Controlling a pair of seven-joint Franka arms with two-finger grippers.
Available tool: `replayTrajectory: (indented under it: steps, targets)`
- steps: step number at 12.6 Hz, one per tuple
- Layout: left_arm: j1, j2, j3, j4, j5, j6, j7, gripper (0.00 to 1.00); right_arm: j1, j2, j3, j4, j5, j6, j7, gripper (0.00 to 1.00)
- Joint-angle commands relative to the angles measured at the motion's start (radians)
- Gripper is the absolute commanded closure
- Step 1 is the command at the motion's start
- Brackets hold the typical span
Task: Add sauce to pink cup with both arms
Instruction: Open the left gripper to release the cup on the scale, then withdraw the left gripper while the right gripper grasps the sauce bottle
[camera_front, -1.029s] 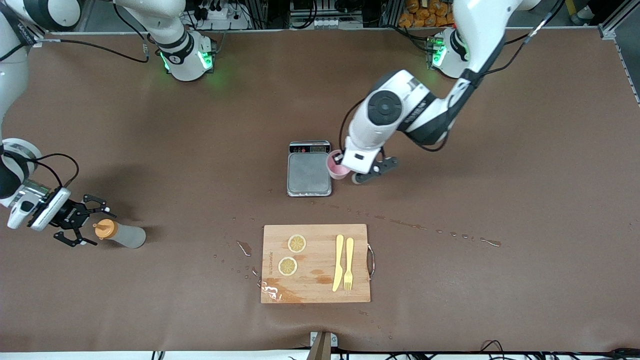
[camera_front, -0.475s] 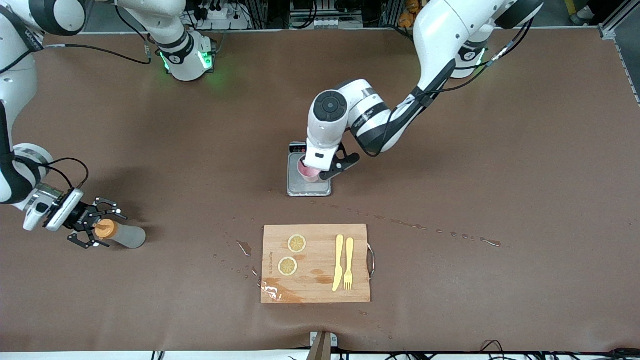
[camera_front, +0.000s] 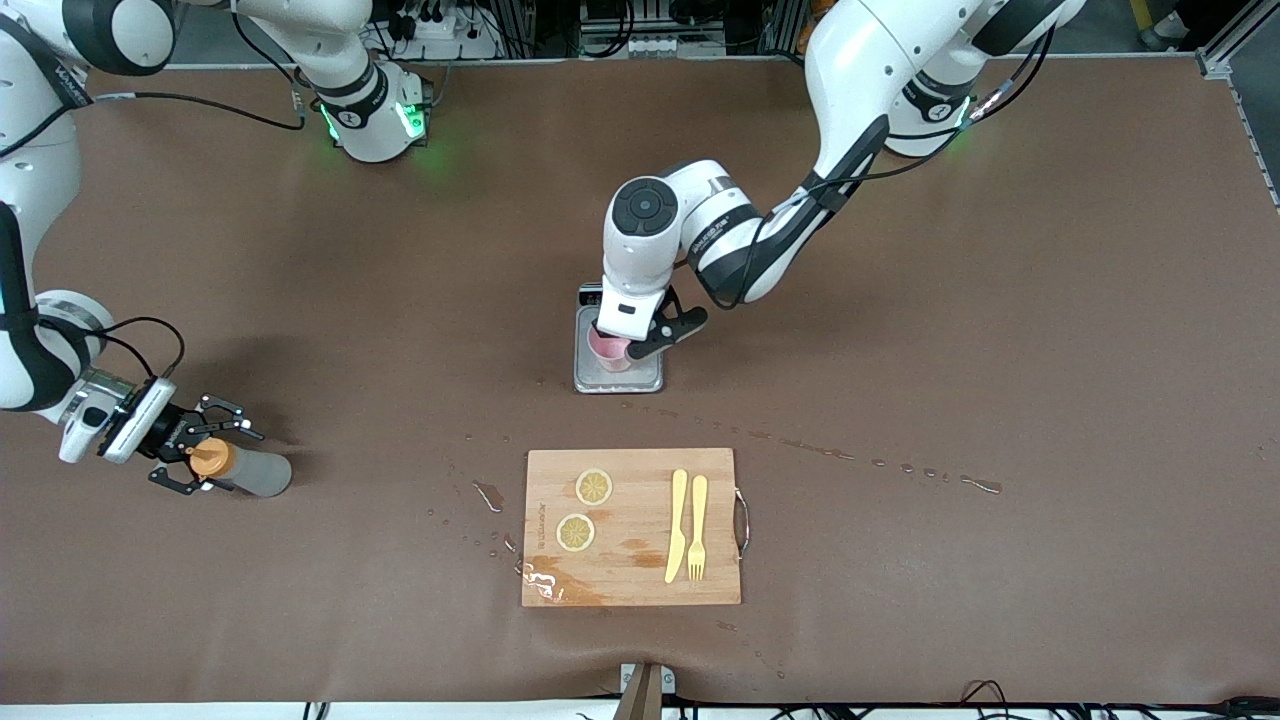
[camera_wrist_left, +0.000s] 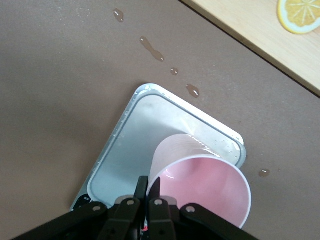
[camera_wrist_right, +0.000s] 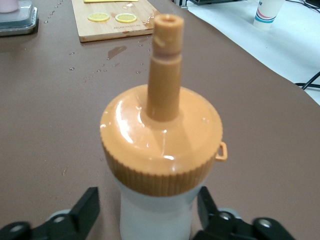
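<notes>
The pink cup (camera_front: 606, 351) hangs tilted over the silver scale (camera_front: 618, 378) at mid-table. My left gripper (camera_front: 628, 338) is shut on its rim, one finger inside and one outside. In the left wrist view the pink cup (camera_wrist_left: 205, 192) has its base down by the scale (camera_wrist_left: 145, 130)'s plate; I cannot tell whether they touch. The sauce bottle (camera_front: 252, 474) stands upright toward the right arm's end of the table. My right gripper (camera_front: 205, 452) is open, its fingers on either side of the bottle just below the orange cap (camera_wrist_right: 162, 140), with a gap on one side.
A wooden cutting board (camera_front: 630, 570) lies nearer the front camera than the scale, with two lemon slices (camera_front: 594, 487), a yellow knife (camera_front: 677, 525) and a fork (camera_front: 697, 527) on it. Liquid drops (camera_front: 488, 495) dot the brown mat around it.
My left arm carried the pink cup from beside the scale to over its plate. My right gripper slid forward around the sauce bottle's cap end and its fingers drew closer together.
</notes>
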Motion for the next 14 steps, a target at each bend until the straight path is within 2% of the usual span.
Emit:
replayTrajectory:
  steps: [1,4,6,8,9,11,14]
  targets:
    - [-0.014,0.008,0.017,0.018,0.027,0.003,-0.038,0.01,-0.008,-0.003,0.001,0.003,0.013,-0.015,-0.018,0.75]
    - [0.007,-0.033,0.017,0.012,0.030,-0.008,-0.052,0.00,-0.004,-0.014,-0.002,0.003,-0.005,-0.015,-0.018,0.83]
    - [0.036,-0.128,0.015,0.012,0.029,-0.093,-0.041,0.00,-0.005,-0.029,-0.004,0.006,-0.055,-0.037,-0.015,0.83]
    - [0.082,-0.240,0.013,0.011,0.025,-0.184,-0.026,0.00,-0.007,-0.064,-0.009,0.010,-0.149,-0.055,-0.012,0.92]
    - [0.126,-0.288,0.012,0.012,0.018,-0.216,0.014,0.00,-0.007,-0.084,-0.009,0.010,-0.189,-0.060,-0.010,1.00]
    - [0.237,-0.358,0.003,0.017,-0.010,-0.273,0.180,0.00,-0.017,-0.095,-0.010,0.015,-0.236,-0.089,-0.009,1.00]
    - [0.418,-0.446,0.003,0.015,-0.109,-0.388,0.531,0.00,-0.005,-0.134,-0.019,0.018,-0.325,-0.127,0.066,1.00]
